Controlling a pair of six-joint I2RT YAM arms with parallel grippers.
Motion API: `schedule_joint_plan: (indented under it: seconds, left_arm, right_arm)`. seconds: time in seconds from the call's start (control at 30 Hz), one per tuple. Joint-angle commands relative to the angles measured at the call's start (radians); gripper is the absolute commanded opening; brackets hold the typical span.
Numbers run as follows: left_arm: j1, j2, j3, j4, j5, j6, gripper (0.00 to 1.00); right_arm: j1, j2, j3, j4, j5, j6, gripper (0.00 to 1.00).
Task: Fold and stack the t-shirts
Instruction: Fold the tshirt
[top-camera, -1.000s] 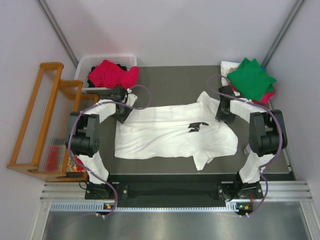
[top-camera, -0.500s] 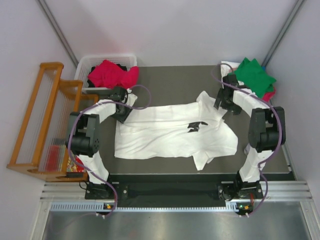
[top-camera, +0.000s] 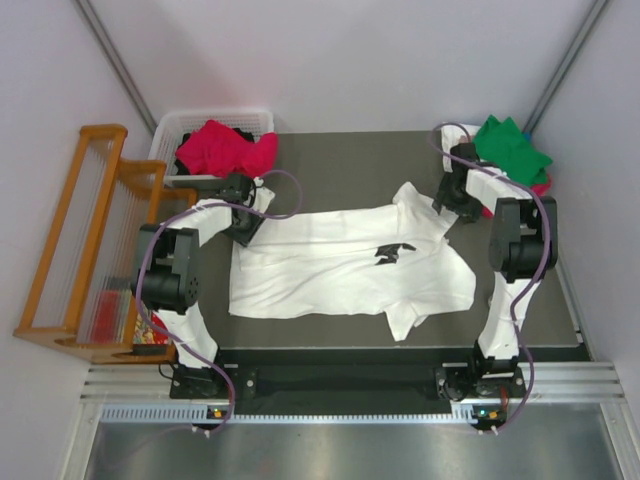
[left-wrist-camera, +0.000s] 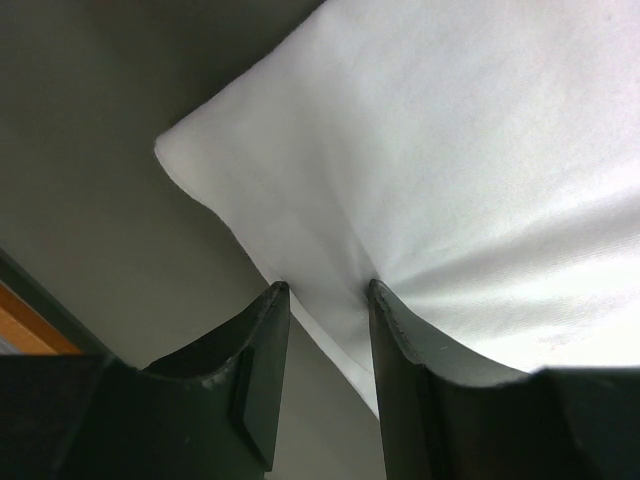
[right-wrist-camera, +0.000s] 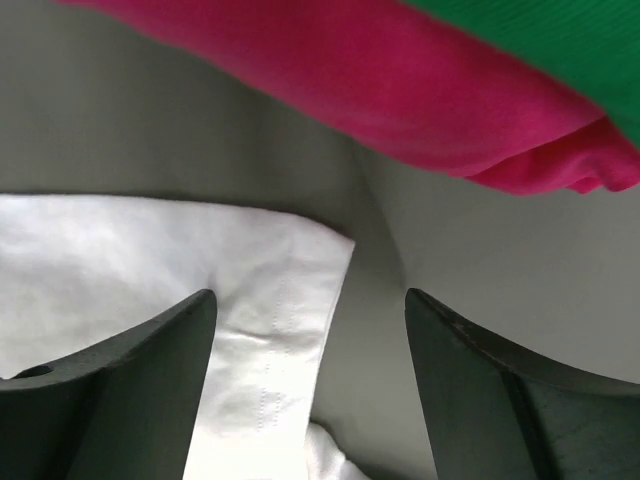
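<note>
White t-shirt: spread flat across the middle of the dark desk, black chest print facing up, 1 sleeve pointing to the far side and 1 to the near side

Left end effector: part open over the left-hand edge of the white t-shirt close to a corner; in the left wrist view the cloth shows in the gap between the 2 fingers, and creases fan out from there

Right end effector: jaws spread wide with nothing between them, above the far sleeve of the white t-shirt, whose stitched hem lies flat on the desk below

Green t-shirt: folded at the far right corner of the desk, on top of the pile

Pink cloth: under the green t-shirt, its edge sticking out just beyond the white sleeve, not touching it

Crimson-pink t-shirt: crumpled in the white slotted basket at the far left corner, spilling over its rim

Wooden rack: beside the desk on the left, against the wall
</note>
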Motion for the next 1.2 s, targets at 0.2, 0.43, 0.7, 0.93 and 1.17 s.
schedule_joint_plan:
  seconds: [0.2,0.43,0.7,0.93,1.17]
  left_arm:
    - [0.004,-0.017,-0.016,-0.025,-0.031,0.008,0.42]
    - [0.004,-0.018,-0.015,-0.029,-0.022,0.005,0.42]
    - [0.004,-0.018,-0.021,-0.029,-0.016,0.007,0.42]
    - [0.004,-0.017,-0.024,-0.024,-0.016,0.004,0.41]
    - [0.004,0.002,-0.013,-0.027,-0.008,-0.004,0.41]
  right_arm:
    - [-0.027,-0.013,-0.001,0.024,0.005,-0.015,0.40]
    - [-0.027,-0.013,-0.026,0.044,-0.004,-0.015,0.09]
    - [-0.025,-0.036,-0.034,0.053,-0.023,-0.019,0.00]
    - [0.011,-0.076,-0.047,0.082,-0.090,-0.040,0.00]
    - [0.286,-0.132,0.003,0.067,-0.122,-0.156,0.00]
